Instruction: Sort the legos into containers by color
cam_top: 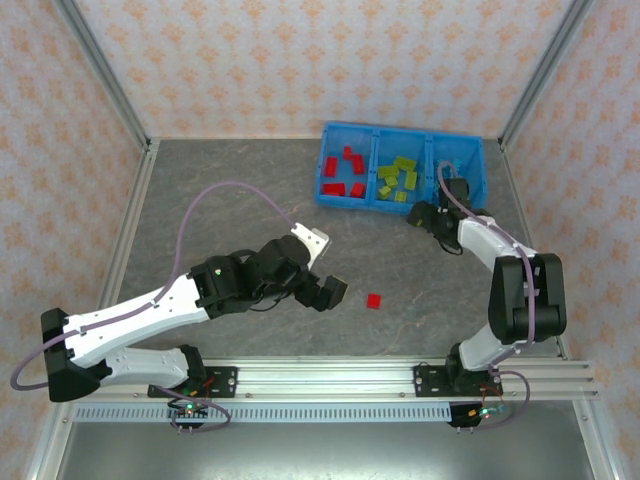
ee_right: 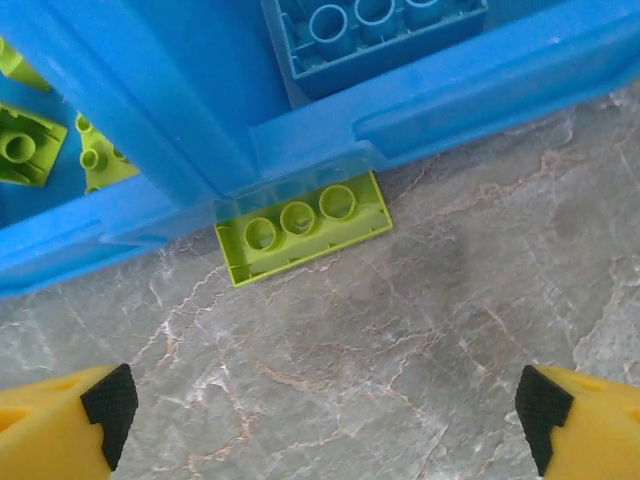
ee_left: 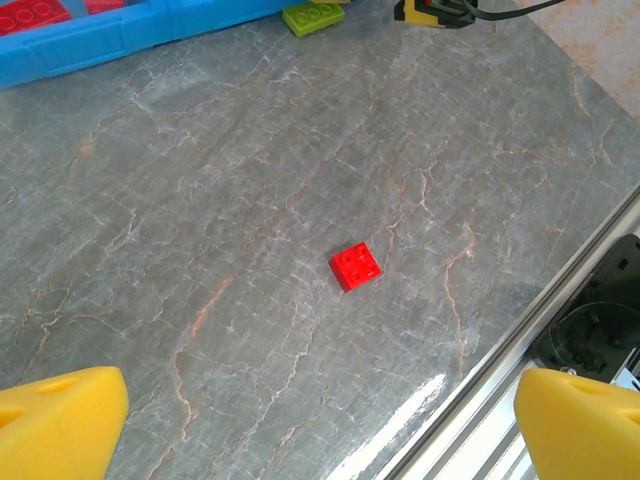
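One red lego (cam_top: pixel 373 300) (ee_left: pixel 355 266) lies alone on the grey table, just ahead of my open left gripper (cam_top: pixel 333 288) (ee_left: pixel 320 430), whose yellow fingers hold nothing. A yellow-green lego (ee_right: pixel 305 225) (ee_left: pixel 313 15) lies upside down on the table, tucked against the front wall of the blue containers (cam_top: pixel 350 205) (ee_right: pixel 480 80) (ee_left: pixel 90 45). My right gripper (cam_top: pixel 425 215) (ee_right: pixel 325 420) hovers open right over it, apart from it. Red legos (cam_top: pixel 342 172) sit in the left compartment, yellow-green ones (cam_top: pixel 398 178) in the middle, a light blue one (ee_right: pixel 375 35) in the right.
Metal rails (cam_top: pixel 400 378) run along the near edge of the table, close to the red brick in the left wrist view. Patterned walls and aluminium posts (cam_top: pixel 110 80) enclose the sides. The right arm's cable (cam_top: pixel 450 195) drapes over the bin's right compartment.
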Robot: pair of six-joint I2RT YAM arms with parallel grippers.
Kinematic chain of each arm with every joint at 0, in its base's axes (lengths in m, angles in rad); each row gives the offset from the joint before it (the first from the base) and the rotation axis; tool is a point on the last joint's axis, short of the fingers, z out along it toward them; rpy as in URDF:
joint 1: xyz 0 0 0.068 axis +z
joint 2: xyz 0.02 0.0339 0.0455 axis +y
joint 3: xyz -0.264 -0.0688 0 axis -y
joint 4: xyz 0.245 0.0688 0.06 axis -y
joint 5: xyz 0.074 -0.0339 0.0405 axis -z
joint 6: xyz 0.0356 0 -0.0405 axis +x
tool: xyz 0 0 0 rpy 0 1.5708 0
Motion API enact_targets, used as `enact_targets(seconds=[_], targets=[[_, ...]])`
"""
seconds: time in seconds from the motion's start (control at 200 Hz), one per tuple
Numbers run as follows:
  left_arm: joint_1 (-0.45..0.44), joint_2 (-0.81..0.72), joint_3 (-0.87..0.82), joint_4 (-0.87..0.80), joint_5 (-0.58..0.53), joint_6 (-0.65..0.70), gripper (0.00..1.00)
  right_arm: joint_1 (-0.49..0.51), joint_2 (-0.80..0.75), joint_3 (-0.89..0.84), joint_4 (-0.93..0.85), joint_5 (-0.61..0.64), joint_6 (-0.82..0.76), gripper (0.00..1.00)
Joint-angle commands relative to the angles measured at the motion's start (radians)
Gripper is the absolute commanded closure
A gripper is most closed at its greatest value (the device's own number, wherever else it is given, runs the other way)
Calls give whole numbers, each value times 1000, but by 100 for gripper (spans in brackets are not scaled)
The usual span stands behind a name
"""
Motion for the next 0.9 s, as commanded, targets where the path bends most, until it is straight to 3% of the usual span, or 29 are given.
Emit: enact_targets(seconds=[0.0,0.125,0.36,0.896], targets=[[-8,-14,-5,40,3,21,0,20,54,53,-20,131,-187,0],[-8,-9,1,31,2,34,0,30,135,108,-90,161,-280,0],[-9,-19,-11,19,2,34,0,34,192,145,-37,153,-385,2],[-9,-38,-31,-5,-33,47,0,35,372,304,-137,62,-384,20]])
